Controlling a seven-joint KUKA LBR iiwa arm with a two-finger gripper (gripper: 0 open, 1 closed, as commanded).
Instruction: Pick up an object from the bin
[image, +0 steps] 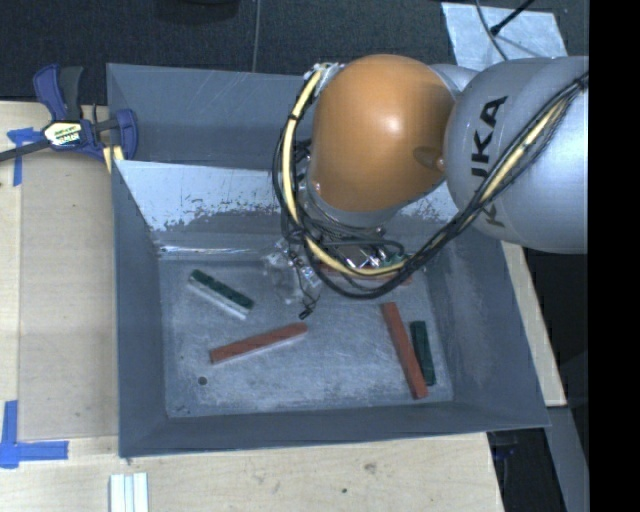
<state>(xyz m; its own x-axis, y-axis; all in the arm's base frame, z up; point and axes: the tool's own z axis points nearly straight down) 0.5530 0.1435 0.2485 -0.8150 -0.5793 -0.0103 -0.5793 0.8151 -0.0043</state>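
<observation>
1. Since the task names no thing, the likeliest candidate is the one nearest the gripper (300, 288) — a reddish-brown flat stick (258, 342), lying aslant on the floor of the bin (140, 330), left of centre. Its right end is just below the gripper's tip.
2. Gripper hangs low under the orange wrist cover (380, 130), beside that end of the stick and, as far as shows, not round it. Open or shut: cannot tell, as cables and cover crowd the tip.
3. The stick lies flat and clear of its neighbours, so I judge a grasp from above, across its narrow width, the plain way in.
4. A green stick with a pale edge (222, 291) lies up-left of the gripper, near the foot of the back wall, apart from the brown one.
5. At right, a second reddish-brown stick (403, 350) and a short dark green stick (423, 352) lie side by side, nearly touching — a pair that would likely crowd a grasp.
6. Sloped bin walls leave everything lying on the flat floor. Nothing is lifted, so the pick is judged not yet made.
</observation>
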